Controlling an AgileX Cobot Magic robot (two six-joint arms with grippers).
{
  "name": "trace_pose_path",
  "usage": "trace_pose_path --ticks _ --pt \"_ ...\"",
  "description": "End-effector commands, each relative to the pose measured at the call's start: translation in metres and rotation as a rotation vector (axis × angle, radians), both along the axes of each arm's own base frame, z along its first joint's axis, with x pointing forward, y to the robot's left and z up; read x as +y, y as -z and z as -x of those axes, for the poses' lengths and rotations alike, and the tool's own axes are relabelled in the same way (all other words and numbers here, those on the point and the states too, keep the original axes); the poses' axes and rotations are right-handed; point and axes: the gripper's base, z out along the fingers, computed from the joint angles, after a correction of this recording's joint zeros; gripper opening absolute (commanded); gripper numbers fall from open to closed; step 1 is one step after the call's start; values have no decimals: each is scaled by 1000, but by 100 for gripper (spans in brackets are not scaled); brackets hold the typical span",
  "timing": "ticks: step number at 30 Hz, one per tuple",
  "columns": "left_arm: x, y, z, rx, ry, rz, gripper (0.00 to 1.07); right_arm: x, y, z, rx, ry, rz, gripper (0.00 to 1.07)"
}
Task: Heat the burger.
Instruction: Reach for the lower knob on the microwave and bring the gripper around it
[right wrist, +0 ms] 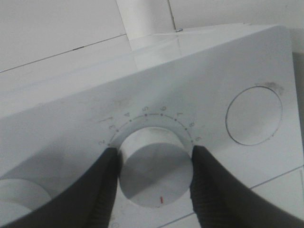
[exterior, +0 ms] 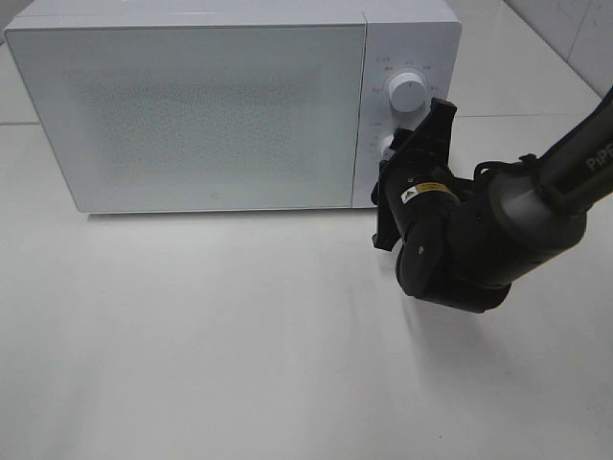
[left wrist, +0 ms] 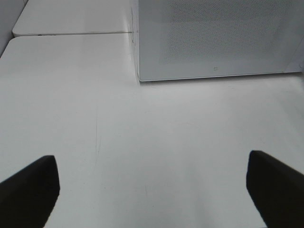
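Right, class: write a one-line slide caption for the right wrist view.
Right gripper clamps the numbered dial on the microwave, one finger on each side.

We find bare table (exterior: 239, 345) passable before the microwave (exterior: 192, 105) (door shut); the right gripper (right wrist: 154, 156), clamped on the lower knob (right wrist: 152, 175), blocks the panel side.

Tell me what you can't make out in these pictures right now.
- Burger: in no view; the microwave's closed frosted door would hide anything inside.
- Lower knob: high view, mostly covered by the right gripper.
- Panel lettering: high view, too small to read.
- Left gripper: wrist view's edge cuts off all but its fingertips.
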Motion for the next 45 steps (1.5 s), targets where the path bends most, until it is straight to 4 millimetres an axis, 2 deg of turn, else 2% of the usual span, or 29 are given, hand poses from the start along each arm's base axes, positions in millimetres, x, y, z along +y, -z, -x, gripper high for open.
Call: trace_pose_path --ticks 1,21,25,26,29,31,32,34,36,40,43,45 --pt "0 0 3 -26 -1 3 101 22 -37 -8 -281 -157 -6 0" --pt "0 0 3 -26 -1 3 101 20 -37 -9 -289 -136 24 5" --pt "0 0 3 -26 -1 3 101 19 -37 -9 -285 -122 64 10" --pt "0 0 3 -26 -1 3 101 18 -37 -9 -281 -109 70 14" --pt "0 0 3 -26 -1 3 101 17 -36 -9 -279 -100 73 17" --pt "0 0 3 -26 -1 3 101 14 -36 -9 -269 -71 103 24" --pt "0 0 3 -26 -1 3 101 14 -36 -9 -269 -71 103 24" --pt "0 0 3 -26 -1 3 101 11 -34 -8 -255 -46 140 34" --pt "0 0 3 -26 -1 3 101 9 -33 -7 -247 -40 152 36" --pt "0 0 3 -26 -1 3 101 1 -23 0 -203 -24 186 47" --pt "0 0 3 -26 -1 3 101 0 -22 2 -196 -28 193 50" --pt "0 0 3 -26 -1 3 101 -2 -16 8 -180 -64 219 63"
